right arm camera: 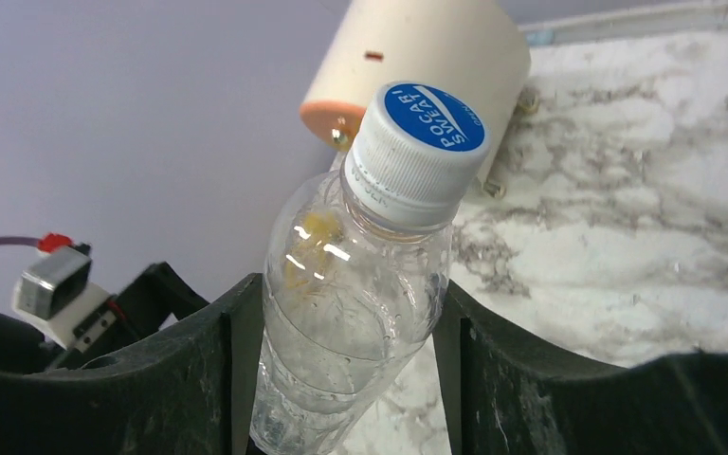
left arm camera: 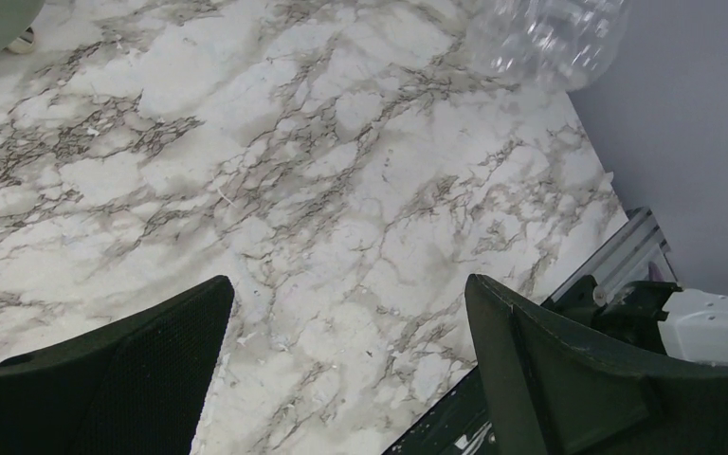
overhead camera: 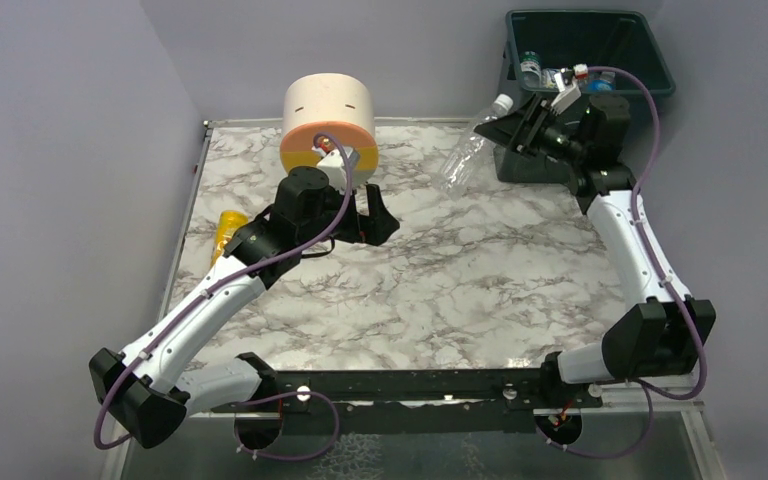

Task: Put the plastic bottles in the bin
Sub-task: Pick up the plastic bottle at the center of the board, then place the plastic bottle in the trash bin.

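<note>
My right pincer (right arm camera: pixel 346 327) is clamped on a clear bottle (right arm camera: pixel 360 275), up in the air just off the front-left corner of the bin (overhead camera: pixel 662 66), not over the opening yet. It looks empty, so I'd guess it weighs next to nothing, but the walls are thin and slick: squeeze hard and it'll buckle, go soft and it could slide out. I've got it on the body below the shoulder, which seems about right to me since the ribs give some bite there, and the white cap (right arm camera: pixel 417 142) sticks out past the jaws. My left pincer (left arm camera: pixel 346 289) is spread wide with nothing in it, hovering over the tabletop (overhead camera: pixel 460 280). My right wrist view gives the grip and the blue print on the cap, with the cream drum (right arm camera: pixel 427 47) behind, but no bin at all. Only the top view shows the bin, a few bottles inside (overhead camera: pixel 532 68) it, and a yellow bottle (overhead camera: pixel 227 232) lying by the left edge. My left wrist view just catches a clear ribbed bottle bottom at its top edge, probably the same one.
</note>
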Robot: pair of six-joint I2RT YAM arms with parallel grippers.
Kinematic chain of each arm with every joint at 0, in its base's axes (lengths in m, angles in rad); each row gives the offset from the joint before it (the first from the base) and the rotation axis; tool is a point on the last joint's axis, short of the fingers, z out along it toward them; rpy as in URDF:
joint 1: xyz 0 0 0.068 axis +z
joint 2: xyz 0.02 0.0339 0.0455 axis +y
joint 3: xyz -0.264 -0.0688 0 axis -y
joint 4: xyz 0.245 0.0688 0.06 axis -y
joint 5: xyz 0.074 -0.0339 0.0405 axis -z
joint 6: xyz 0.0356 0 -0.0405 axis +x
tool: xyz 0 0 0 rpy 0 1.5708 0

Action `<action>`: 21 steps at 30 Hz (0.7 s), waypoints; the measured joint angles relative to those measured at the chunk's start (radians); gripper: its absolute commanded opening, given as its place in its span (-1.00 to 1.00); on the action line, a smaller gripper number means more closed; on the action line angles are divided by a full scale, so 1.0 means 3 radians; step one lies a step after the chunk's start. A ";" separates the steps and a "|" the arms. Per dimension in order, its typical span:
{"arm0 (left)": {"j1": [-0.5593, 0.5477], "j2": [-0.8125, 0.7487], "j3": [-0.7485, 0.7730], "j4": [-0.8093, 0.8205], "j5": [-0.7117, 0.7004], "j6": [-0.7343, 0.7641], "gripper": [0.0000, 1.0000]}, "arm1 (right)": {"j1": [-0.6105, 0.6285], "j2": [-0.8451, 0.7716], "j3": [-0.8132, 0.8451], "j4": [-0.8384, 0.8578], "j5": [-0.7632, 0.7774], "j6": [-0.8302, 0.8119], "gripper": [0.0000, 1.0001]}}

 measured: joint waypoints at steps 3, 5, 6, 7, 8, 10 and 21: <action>0.0055 -0.0005 -0.0027 -0.0028 0.0032 0.0025 0.98 | 0.0000 0.0183 0.0417 -0.0066 0.0062 -0.0001 0.24; 0.0084 -0.0014 -0.0037 -0.0037 0.0058 0.0041 0.98 | -0.0008 0.0319 0.0710 -0.0126 0.0098 -0.0001 0.24; 0.0094 -0.0020 -0.0043 -0.0041 0.0065 0.0047 0.98 | -0.0019 0.0392 0.0862 -0.0154 0.0117 0.0000 0.24; 0.0099 -0.0025 -0.0046 -0.0047 0.0072 0.0048 0.98 | -0.0037 0.0465 0.1012 -0.0175 0.0139 0.0000 0.24; 0.0109 -0.0033 -0.0052 -0.0050 0.0080 0.0052 0.98 | -0.0066 0.0540 0.1164 -0.0191 0.0151 0.0001 0.24; 0.0120 -0.0047 -0.0062 -0.0052 0.0092 0.0060 0.98 | -0.0149 0.0696 0.1469 -0.0224 0.0173 0.0010 0.24; 0.0195 -0.0075 -0.0092 -0.0085 0.0168 0.0109 0.98 | -0.0930 0.1278 0.2219 -0.0141 0.0238 0.0387 0.24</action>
